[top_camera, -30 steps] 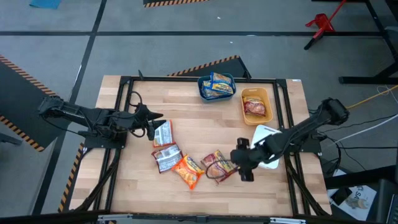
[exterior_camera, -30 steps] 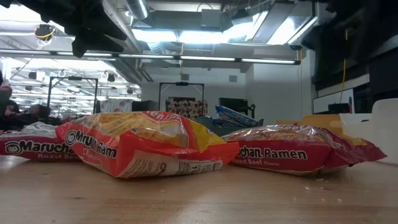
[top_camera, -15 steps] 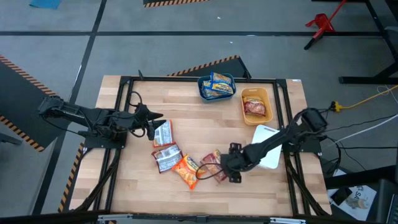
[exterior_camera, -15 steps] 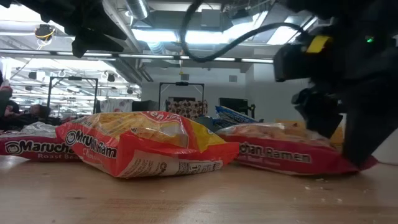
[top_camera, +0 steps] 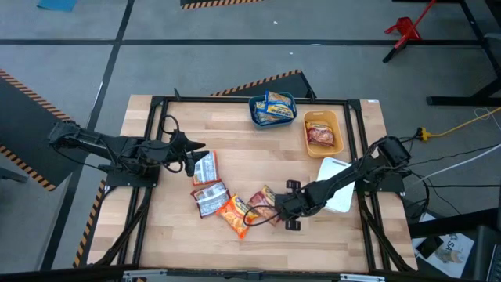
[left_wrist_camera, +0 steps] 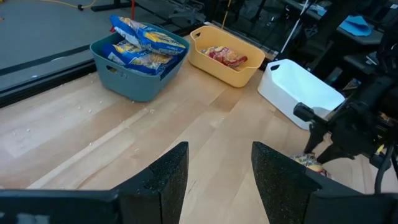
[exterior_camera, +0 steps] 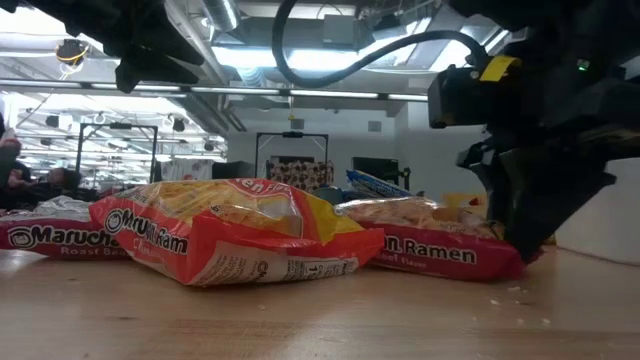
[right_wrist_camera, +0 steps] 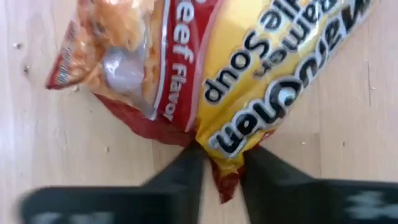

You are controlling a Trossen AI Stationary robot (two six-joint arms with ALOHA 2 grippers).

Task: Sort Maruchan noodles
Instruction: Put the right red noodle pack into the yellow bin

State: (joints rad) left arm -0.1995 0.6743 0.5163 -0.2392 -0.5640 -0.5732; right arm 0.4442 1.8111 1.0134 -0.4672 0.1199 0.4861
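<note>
Several Maruchan packets lie flat on the wooden table: two silver-and-red ones (top_camera: 205, 166) (top_camera: 210, 197), an orange one (top_camera: 235, 213) (exterior_camera: 220, 235) and a red beef-flavour one (top_camera: 263, 204) (exterior_camera: 420, 245). My right gripper (top_camera: 279, 210) (right_wrist_camera: 222, 180) is down at the table, at the red packet's right end, shut on it. My left gripper (top_camera: 196, 155) (left_wrist_camera: 221, 180) hangs open over the table's left part, beside the upper silver-and-red packet, touching nothing. My right gripper pinches the red packet's right end, at its sealed corner (right_wrist_camera: 225, 168), between its two fingers (right_wrist_camera: 186, 171). It comes slanting down from the table's right side. The packet lies on the table, its left end against the orange packet.
At the far edge stand a teal bin (top_camera: 258, 117) with blue-and-yellow packets and an orange bin (top_camera: 338, 129) with a red packet. A white bin (top_camera: 332, 166) sits at the right edge, partly under my right arm. Bare wood lies along the near edge.
My right gripper has gone down to the table and toward its left edge, reaching the red packet's right end. The red packet has slid a little left toward the orange packet.
</note>
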